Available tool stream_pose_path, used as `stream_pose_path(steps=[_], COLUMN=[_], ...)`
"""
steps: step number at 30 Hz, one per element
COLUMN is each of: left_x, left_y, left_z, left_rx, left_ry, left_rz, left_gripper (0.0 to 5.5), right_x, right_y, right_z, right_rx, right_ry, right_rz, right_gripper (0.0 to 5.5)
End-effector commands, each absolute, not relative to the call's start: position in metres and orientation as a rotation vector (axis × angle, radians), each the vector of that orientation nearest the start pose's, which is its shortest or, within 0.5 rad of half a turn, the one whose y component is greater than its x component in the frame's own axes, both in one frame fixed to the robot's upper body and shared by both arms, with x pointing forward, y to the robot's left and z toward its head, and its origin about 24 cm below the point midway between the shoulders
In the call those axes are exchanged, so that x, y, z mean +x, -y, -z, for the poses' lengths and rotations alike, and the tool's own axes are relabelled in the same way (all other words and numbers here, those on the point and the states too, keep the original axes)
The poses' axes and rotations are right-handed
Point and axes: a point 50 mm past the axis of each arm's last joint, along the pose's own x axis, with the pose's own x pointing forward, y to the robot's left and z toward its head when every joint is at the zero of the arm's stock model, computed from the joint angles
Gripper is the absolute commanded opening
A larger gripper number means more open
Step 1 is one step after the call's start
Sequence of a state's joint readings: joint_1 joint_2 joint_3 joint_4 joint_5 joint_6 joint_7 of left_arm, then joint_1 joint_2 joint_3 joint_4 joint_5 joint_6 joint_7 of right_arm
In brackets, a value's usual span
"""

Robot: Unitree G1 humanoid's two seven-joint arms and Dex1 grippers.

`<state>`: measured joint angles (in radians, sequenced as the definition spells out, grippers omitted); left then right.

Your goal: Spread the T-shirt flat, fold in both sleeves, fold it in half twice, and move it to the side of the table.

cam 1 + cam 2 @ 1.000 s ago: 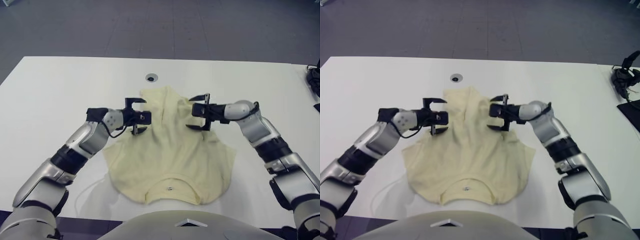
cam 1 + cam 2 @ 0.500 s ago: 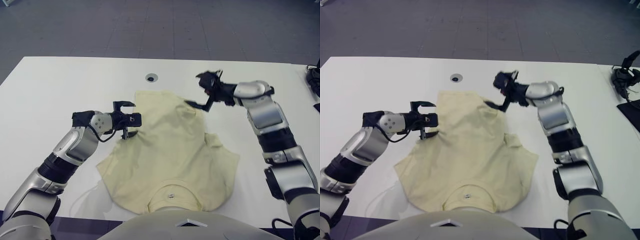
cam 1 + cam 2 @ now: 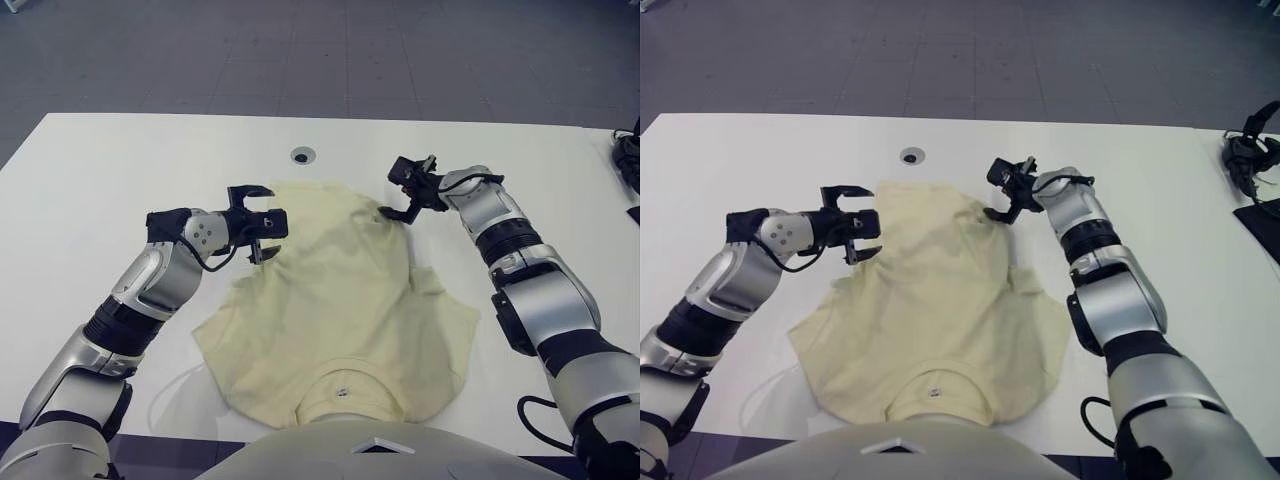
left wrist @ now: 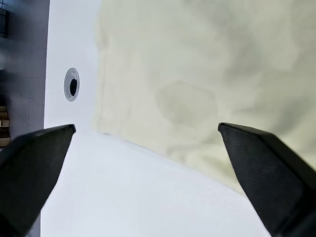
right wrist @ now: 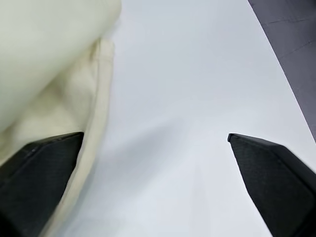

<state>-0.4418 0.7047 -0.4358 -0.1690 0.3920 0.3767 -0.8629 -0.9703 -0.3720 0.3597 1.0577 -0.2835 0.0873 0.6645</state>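
Note:
A pale yellow T-shirt (image 3: pixel 335 300) lies on the white table (image 3: pixel 120 170), collar at the near edge and hem toward the far side, still creased. My left gripper (image 3: pixel 262 224) hovers open at the shirt's far left edge. In the left wrist view its dark fingers (image 4: pixel 34 163) stand wide apart over cloth (image 4: pixel 197 74) and bare table. My right gripper (image 3: pixel 400 190) is open at the far right corner of the hem. In the right wrist view the shirt's edge (image 5: pixel 54 74) lies beside one finger (image 5: pixel 39 158), and nothing sits between the fingers.
A round grommet hole (image 3: pixel 303 155) sits in the table just beyond the shirt. Black cables (image 3: pixel 630 160) lie at the table's right edge. A thin curved shadow lies near the front left. Bare table lies on both sides of the shirt.
The right gripper has moved outward from over the shirt to its far right corner. The far hem now lies wider. In the last half second the right gripper came down toward the corner.

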Motion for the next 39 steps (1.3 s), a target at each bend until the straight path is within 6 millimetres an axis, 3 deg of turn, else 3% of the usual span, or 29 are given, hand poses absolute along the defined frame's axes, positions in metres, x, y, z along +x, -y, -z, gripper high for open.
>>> stream_pose_path(steps=[1, 8, 13, 17, 22, 25, 30, 34, 39], left_x=[0.288, 0.296, 0.330, 0.343, 0.336, 0.335, 0.335, 0.331, 0.328], left_y=[-0.152, -0.157, -0.171, -0.174, -0.158, -0.141, -0.125, -0.124, -0.124], left_z=[-0.115, -0.102, -0.096, -0.106, -0.129, -0.137, -0.141, -0.141, -0.139], left_rx=[1.182, 1.147, 1.179, 1.176, 1.138, 1.116, 1.129, 1.128, 1.114], left_ry=[-0.306, -0.348, -0.396, -0.386, -0.313, -0.262, -0.224, -0.219, -0.225], left_rz=[0.884, 0.827, 0.693, 0.656, 0.704, 0.750, 0.787, 0.793, 0.783], left_gripper=[5.38, 5.38, 5.38, 5.38, 5.38, 5.38, 5.38, 5.38, 5.38], right_x=[0.395, 0.399, 0.402, 0.407, 0.413, 0.411, 0.401, 0.388, 0.370], right_y=[0.181, 0.207, 0.211, 0.203, 0.197, 0.198, 0.189, 0.185, 0.182], right_z=[-0.096, -0.105, -0.114, -0.127, -0.144, -0.136, -0.102, -0.079, -0.070], right_rx=[-0.965, -1.076, -1.052, -0.918, -0.740, -0.738, -0.796, -0.852, -0.872], right_ry=[-0.523, -0.552, -0.535, -0.486, -0.423, -0.425, -0.496, -0.574, -0.665], right_rz=[-0.598, -0.477, -0.422, -0.419, -0.400, -0.378, -0.477, -0.647, -0.989], right_gripper=[5.40, 5.40, 5.40, 5.40, 5.40, 5.40, 5.40, 5.40, 5.40])
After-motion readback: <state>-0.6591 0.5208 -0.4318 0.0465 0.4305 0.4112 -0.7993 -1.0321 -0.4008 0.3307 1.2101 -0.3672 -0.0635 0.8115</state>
